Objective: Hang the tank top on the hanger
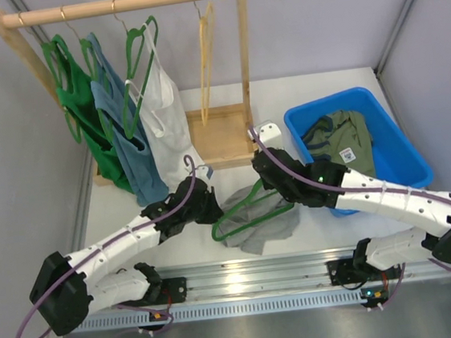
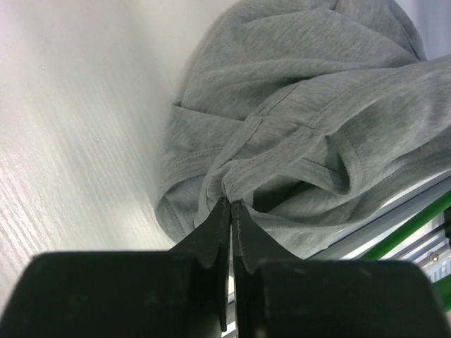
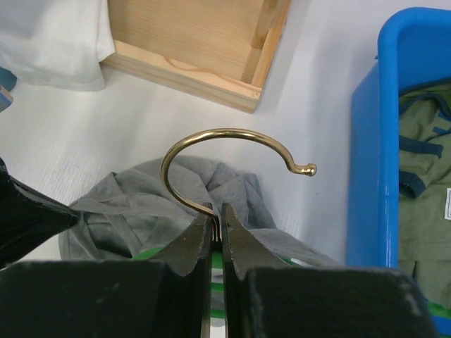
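Currently the tank top [image 1: 268,227] lies crumpled at the counter's near edge, about mid-width, with the green hanger [image 1: 230,210] held up over it. Left gripper [image 2: 231,203]: clenched, jaws pinching a seamed fold of the grey knit just off the counter surface. Right gripper [image 3: 217,210]: clenched on the shank of the brass hook [image 3: 225,130], which curls up and to the right. Beyond, towards the far edge, stands a wooden rack [image 1: 230,136]. A blue bin [image 1: 406,138] holding an olive garment [image 1: 343,140] sits by the right edge.
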`<control>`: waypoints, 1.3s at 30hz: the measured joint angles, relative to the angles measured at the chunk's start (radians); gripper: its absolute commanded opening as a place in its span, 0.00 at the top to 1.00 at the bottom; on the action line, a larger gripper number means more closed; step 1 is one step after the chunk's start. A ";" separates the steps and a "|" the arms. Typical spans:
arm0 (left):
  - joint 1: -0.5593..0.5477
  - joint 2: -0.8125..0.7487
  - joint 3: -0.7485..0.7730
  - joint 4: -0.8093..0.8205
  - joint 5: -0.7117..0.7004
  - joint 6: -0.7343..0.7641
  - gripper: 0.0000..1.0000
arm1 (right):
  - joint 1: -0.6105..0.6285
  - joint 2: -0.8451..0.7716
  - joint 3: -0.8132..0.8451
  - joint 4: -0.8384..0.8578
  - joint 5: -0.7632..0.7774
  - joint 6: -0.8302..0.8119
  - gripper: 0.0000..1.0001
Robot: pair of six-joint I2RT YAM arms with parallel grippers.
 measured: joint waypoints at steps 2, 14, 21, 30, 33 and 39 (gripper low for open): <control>0.000 0.000 0.000 0.002 -0.003 -0.002 1.00 | 0.000 0.005 0.010 -0.020 0.021 0.011 1.00; 0.000 -0.113 -0.006 -0.026 -0.028 -0.028 1.00 | 0.000 0.048 0.081 -0.106 0.174 0.095 1.00; 0.000 -0.153 -0.007 -0.095 -0.035 -0.048 1.00 | -0.006 0.075 0.097 -0.155 0.239 0.134 1.00; 0.000 -0.213 -0.009 -0.173 -0.030 -0.072 1.00 | -0.014 0.091 0.128 -0.175 0.297 0.174 1.00; 0.000 -0.217 -0.009 -0.194 -0.027 -0.073 1.00 | -0.014 0.098 0.129 -0.174 0.305 0.176 1.00; 0.000 -0.237 -0.003 -0.230 -0.021 -0.074 1.00 | -0.014 0.101 0.127 -0.174 0.329 0.189 1.00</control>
